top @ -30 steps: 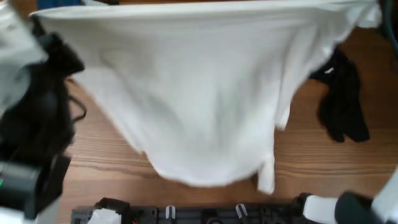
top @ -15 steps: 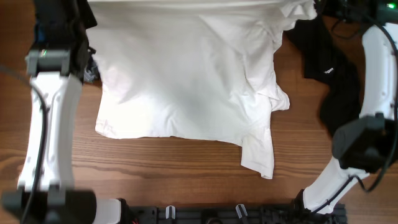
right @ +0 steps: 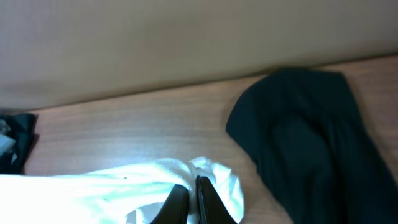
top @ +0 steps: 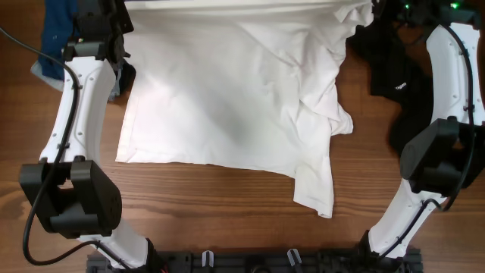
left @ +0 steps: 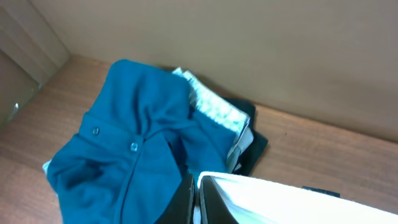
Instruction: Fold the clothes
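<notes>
Item: white T-shirt, partly spread on the wooden table, far edge at the back, right side rumpled. Progress: no fold made yet, all folding remains. Left gripper and right gripper each clench a far corner. Change: a second ago the shirt hung airborne, now its near part lies on the table.

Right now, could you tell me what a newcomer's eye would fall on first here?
A big white shirt lies partly spread across the table, its far corners pinched by the left claw and right claw. Beside it lie a blue garment at far left and a black garment at right.
</notes>
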Tool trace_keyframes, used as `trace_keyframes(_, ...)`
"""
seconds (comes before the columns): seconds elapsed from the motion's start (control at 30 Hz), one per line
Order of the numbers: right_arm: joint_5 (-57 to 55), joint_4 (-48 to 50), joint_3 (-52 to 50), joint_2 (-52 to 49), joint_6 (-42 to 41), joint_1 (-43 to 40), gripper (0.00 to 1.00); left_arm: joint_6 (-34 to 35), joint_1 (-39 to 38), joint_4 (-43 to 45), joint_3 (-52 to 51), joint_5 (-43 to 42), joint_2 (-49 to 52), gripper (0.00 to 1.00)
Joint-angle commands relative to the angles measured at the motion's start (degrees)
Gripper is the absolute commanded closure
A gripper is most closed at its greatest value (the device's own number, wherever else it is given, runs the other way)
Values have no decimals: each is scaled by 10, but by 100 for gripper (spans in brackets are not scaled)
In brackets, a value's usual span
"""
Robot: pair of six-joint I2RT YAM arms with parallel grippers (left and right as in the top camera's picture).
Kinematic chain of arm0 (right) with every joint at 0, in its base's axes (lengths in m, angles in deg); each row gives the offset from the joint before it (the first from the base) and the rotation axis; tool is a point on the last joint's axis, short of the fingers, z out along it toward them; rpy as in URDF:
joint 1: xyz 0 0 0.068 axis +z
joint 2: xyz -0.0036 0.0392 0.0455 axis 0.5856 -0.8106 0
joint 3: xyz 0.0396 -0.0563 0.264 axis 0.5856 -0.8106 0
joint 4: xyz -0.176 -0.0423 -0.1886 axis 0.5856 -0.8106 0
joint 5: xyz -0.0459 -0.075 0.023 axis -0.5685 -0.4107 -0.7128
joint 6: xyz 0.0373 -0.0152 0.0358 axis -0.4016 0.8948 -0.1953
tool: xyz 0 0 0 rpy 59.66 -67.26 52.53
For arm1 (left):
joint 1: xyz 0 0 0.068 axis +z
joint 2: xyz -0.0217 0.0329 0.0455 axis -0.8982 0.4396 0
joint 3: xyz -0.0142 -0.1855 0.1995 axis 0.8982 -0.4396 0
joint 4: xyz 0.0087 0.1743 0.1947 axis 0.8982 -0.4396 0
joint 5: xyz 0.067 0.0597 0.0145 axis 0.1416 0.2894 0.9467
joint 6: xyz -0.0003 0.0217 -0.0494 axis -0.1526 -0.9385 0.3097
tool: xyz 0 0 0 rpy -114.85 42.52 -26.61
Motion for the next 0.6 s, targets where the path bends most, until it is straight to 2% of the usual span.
trace_keyframes(0.0,8,-33,1,-1,-4,8,96,7,19,-33,5,33,-18,96)
trace_keyframes(0.1,16,-72,1,0,0,20,96,7,19,-71,5,29,-27,96)
trace_keyframes(0.3,16,-88,1,20,8,24,96,7,19,-85,5,9,-53,96)
trace_keyframes(0.57,11,-123,1,183,7,-5,96,7,6,-101,5,-3,-183,96)
